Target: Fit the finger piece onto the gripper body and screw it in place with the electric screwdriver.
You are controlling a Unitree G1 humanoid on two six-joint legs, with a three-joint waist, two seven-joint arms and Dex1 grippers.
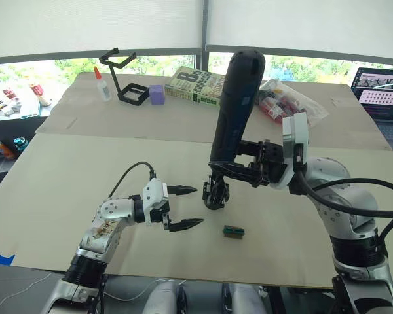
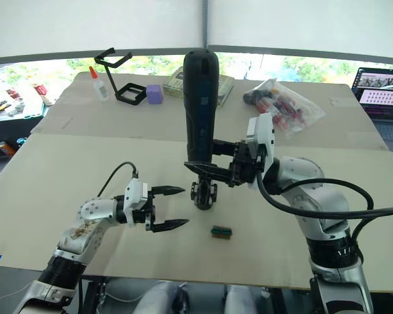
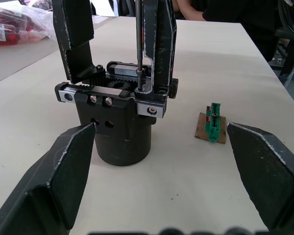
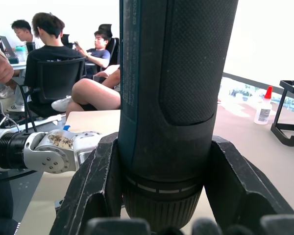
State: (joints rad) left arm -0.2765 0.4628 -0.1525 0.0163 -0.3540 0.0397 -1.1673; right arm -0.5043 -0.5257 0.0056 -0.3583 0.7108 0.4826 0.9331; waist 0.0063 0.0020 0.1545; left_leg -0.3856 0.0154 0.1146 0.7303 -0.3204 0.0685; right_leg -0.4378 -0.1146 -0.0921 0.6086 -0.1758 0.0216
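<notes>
screwdriver [image 1: 236, 111] bit on gripper body [image 3: 118, 117], mid-table [image 1: 65, 190]; left fingers [image 3: 68, 171] spread.

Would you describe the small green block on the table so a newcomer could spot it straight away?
Start at the wide tan table and find the tall black electric screwdriver held upright in the right gripper over the gripper body. Just in front of that body, toward the robot's right, lies the green block. It is the only green thing there, sitting on a brown base, apart from everything black.
</notes>
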